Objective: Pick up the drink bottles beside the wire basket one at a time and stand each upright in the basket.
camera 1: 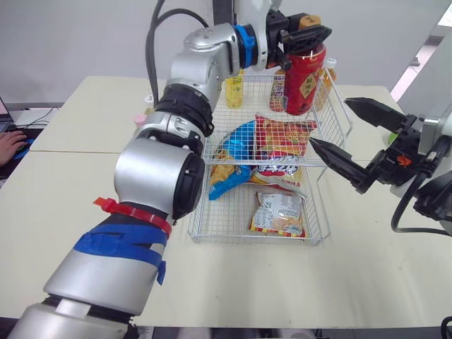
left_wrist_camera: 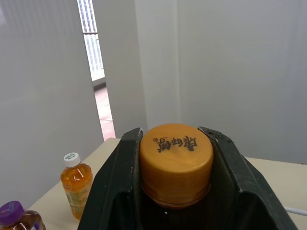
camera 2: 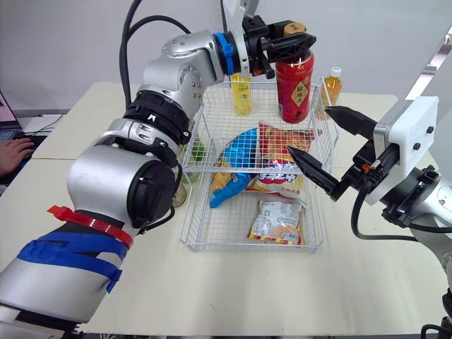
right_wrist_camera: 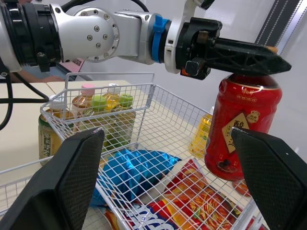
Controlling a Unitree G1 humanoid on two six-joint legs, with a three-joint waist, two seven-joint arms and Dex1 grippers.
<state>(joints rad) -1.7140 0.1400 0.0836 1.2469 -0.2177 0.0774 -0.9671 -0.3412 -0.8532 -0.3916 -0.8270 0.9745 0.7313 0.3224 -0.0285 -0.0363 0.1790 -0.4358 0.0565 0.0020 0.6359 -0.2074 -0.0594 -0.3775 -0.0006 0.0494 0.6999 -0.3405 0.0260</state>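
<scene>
A red drink bottle (camera 1: 305, 81) with an orange cap (left_wrist_camera: 176, 160) stands upright in the far right corner of the wire basket (camera 1: 254, 240). My left gripper (camera 1: 305, 32) is shut on that cap from the side. I cannot tell whether the bottle's base rests on the basket floor. A yellow bottle (camera 1: 234, 90) stands upright at the basket's far side. My right gripper (camera 1: 328, 121) hangs open and empty at the basket's right edge. An orange tea bottle (camera 2: 330, 88) stands on the table beyond the basket's far right corner. Several bottles (right_wrist_camera: 103, 103) stand to the left of the basket.
Snack bags lie in the basket: a blue one (camera 1: 233, 152), a red one (camera 1: 282, 138) and a pale one (camera 1: 279, 214) near the front. A purple-capped bottle (left_wrist_camera: 12, 215) stands by the tea bottle. A person's hand (camera 1: 8, 145) rests at the far left.
</scene>
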